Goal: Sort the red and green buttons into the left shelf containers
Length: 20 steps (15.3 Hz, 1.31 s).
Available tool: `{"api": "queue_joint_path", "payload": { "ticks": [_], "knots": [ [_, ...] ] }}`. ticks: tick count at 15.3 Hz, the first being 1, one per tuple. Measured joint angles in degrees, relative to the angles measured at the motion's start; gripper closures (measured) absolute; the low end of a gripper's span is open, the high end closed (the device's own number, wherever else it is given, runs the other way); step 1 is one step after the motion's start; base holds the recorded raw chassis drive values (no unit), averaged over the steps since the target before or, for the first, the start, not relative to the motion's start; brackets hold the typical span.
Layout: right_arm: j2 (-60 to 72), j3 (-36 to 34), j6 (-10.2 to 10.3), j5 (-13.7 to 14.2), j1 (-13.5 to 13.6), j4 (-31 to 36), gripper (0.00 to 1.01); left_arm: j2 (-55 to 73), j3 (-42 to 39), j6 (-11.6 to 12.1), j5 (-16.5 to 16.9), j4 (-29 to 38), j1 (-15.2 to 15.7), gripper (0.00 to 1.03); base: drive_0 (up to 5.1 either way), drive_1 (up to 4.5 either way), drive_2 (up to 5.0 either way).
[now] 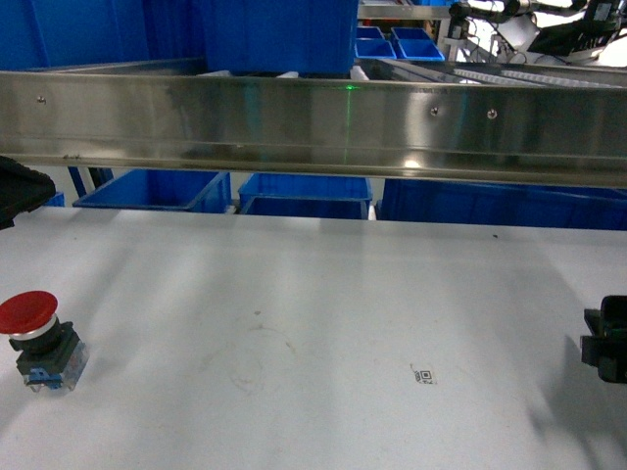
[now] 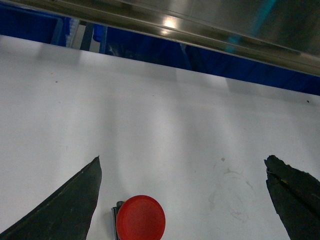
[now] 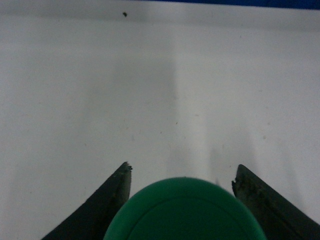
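A red button (image 1: 29, 315) stands upright on the white table (image 1: 323, 323) at the near left, with a dark body and a bluish base. In the left wrist view the red button (image 2: 140, 218) lies between the fingers of my open left gripper (image 2: 183, 159), nearer the left finger and touching neither. My right gripper (image 3: 183, 166) is shut on a green button (image 3: 185, 212), whose cap fills the gap between the fingers. In the head view only a dark part of the right gripper (image 1: 607, 341) shows at the right edge. Large blue containers (image 1: 279, 34) stand on the shelf at upper left.
A long steel shelf rail (image 1: 313, 122) crosses the view above the table's far edge. Below it stand more blue tubs (image 1: 157, 189). Small blue trays (image 1: 397, 44) sit at upper right. A small printed marker (image 1: 424, 375) lies on the table.
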Motion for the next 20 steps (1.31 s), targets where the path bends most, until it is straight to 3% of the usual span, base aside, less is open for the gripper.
{"api": "queue_joint_path", "payload": {
  "ticks": [3, 8, 11, 13, 15, 16, 18, 20],
  "knots": [
    [0.2, -0.4, 0.0, 0.0, 0.0, 0.5, 0.63, 0.0, 0.0, 0.0, 0.0, 0.0, 0.0, 0.05, 0.0, 0.0, 0.0],
    [-1.3, -0.7, 0.1, 0.0, 0.1, 1.6, 0.64, 0.0, 0.0, 0.0, 0.0, 0.0, 0.0, 0.05, 0.0, 0.0, 0.0],
    [-13.6, -3.2, -0.6, -0.3, 1.0, -3.3, 0.64, 0.0, 0.0, 0.0, 0.0, 0.0, 0.0, 0.05, 0.0, 0.0, 0.0],
    [-30.8, -4.9, -3.0, -2.8, 1.5, -11.8, 0.64, 0.0, 0.0, 0.0, 0.0, 0.0, 0.0, 0.05, 0.0, 0.0, 0.0],
    [-49.0, -4.3, -2.7, -7.6, 1.5, -21.3, 0.64, 0.0, 0.0, 0.0, 0.0, 0.0, 0.0, 0.05, 0.0, 0.0, 0.0],
    [-52.5, -4.2, -2.6, -7.8, 1.5, -21.6, 0.64, 0.0, 0.0, 0.0, 0.0, 0.1, 0.0, 0.05, 0.0, 0.0, 0.0],
    [-51.0, -4.1, -2.6, -7.7, 1.5, -22.6, 0.64, 4.6, -0.5, 2.1, -1.3, 8.7, -1.6, 0.05, 0.0, 0.0, 0.0],
    [-50.6, -4.5, -2.4, -7.8, 1.5, -22.5, 0.64, 15.5, -0.3, 6.3, -4.3, 11.0, -1.7, 0.05, 0.0, 0.0, 0.0]
  ]
}}
